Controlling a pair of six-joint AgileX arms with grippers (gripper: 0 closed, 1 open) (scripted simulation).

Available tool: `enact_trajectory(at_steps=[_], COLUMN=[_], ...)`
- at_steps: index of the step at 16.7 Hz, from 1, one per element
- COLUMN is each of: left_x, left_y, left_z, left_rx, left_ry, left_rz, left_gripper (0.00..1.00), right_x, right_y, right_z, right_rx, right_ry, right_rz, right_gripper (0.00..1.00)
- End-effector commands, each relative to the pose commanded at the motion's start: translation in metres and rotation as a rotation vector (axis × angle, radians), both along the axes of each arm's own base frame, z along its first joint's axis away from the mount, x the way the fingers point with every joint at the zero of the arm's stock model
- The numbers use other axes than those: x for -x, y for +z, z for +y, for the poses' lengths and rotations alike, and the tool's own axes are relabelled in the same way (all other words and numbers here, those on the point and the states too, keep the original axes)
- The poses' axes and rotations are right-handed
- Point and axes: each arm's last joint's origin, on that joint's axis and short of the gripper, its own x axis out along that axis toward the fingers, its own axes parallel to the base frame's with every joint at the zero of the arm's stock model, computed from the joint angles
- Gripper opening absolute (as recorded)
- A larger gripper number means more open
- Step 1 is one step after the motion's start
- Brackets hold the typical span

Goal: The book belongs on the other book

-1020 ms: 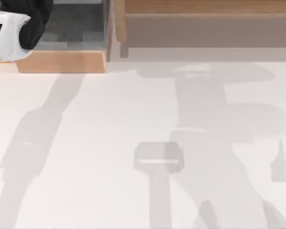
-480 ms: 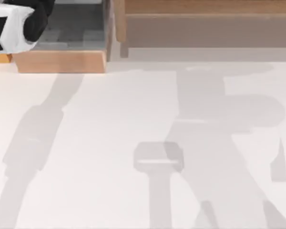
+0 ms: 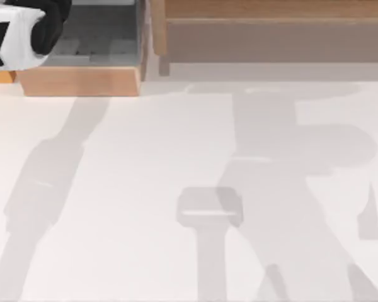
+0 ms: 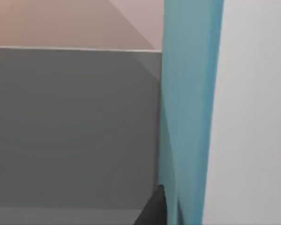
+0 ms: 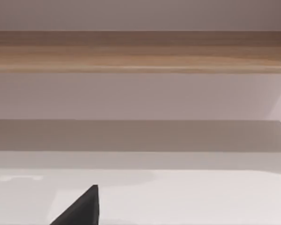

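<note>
A teal book [image 4: 189, 112] stands edge-on close in front of the left wrist camera, beside a grey wall. One dark finger [image 4: 152, 211] of my left gripper lies against its face, and the gripper looks shut on it. In the top view my left arm [image 3: 16, 31] is at the far left corner, over the grey recess of the wooden shelf unit [image 3: 82, 80]. The other book is out of view. A dark part of my right gripper [image 5: 82, 208] faces a long wooden shelf [image 5: 140, 51].
A wooden shelf rail [image 3: 271, 12] runs along the back of the white table [image 3: 126, 189]. An orange sliver [image 3: 0, 77] shows under my left wrist; I cannot tell what it is. Arm shadows lie across the table.
My left arm has drawn slightly up and to the right over the past second. The arm shadows on the right of the table have shifted a little.
</note>
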Motion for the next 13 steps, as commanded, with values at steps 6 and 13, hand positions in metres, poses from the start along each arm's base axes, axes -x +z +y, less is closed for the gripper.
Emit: enact_trajectory(at_steps=[6, 13], left_x=[0.0, 0.0], left_y=[0.0, 0.0], left_z=[0.0, 0.0], left_rx=[0.0, 0.0], left_ry=[0.0, 0.0], left_rz=[0.0, 0.0], left_gripper=[0.0, 0.0], right_x=[0.0, 0.0], right_y=[0.0, 0.0], right_z=[0.0, 0.0], right_rx=[0.0, 0.0], right_ry=[0.0, 0.0], right_rz=[0.0, 0.0], right_gripper=[1.0, 1.0])
